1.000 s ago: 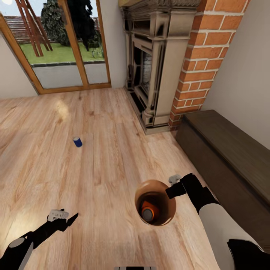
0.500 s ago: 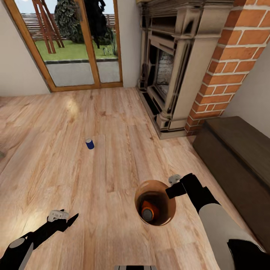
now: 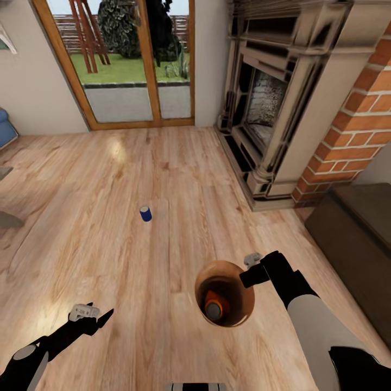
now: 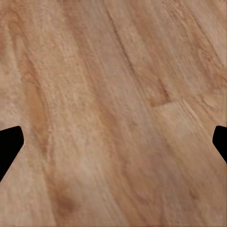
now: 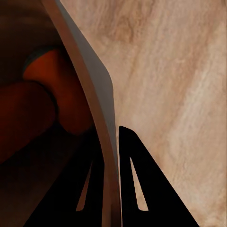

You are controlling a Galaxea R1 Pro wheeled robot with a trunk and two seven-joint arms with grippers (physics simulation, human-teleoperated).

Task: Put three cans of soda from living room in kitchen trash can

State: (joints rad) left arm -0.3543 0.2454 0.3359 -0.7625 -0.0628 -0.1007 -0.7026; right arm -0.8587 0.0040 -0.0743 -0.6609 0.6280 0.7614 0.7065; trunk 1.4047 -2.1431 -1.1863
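A blue can of soda [image 3: 145,213] stands upright on the light wood floor, well ahead of both arms. The round bin [image 3: 220,263], grey outside and glossy orange-brown inside, hangs at my lower right. My right gripper [image 3: 243,279] is shut on its rim. In the right wrist view the fingers [image 5: 137,179] pinch the bin's wall [image 5: 90,71] from both sides. An orange can [image 3: 216,300] with a silver top lies inside the bin, and orange shapes [image 5: 56,94] show within. My left gripper [image 3: 100,317] hangs open over bare floor [image 4: 113,118], its fingertips wide apart.
A carved fireplace [image 3: 271,108] and brick chimney [image 3: 358,136] stand ahead on the right. A dark low wooden bench [image 3: 358,233] lies along the right wall. Wood-framed glass doors [image 3: 136,65] are at the back. A blue sofa's edge [image 3: 4,127] shows at far left.
The whole picture has shifted right, so the camera has turned left. Both arms and the held bin keep their places in view. The sofa's edge has come into view.
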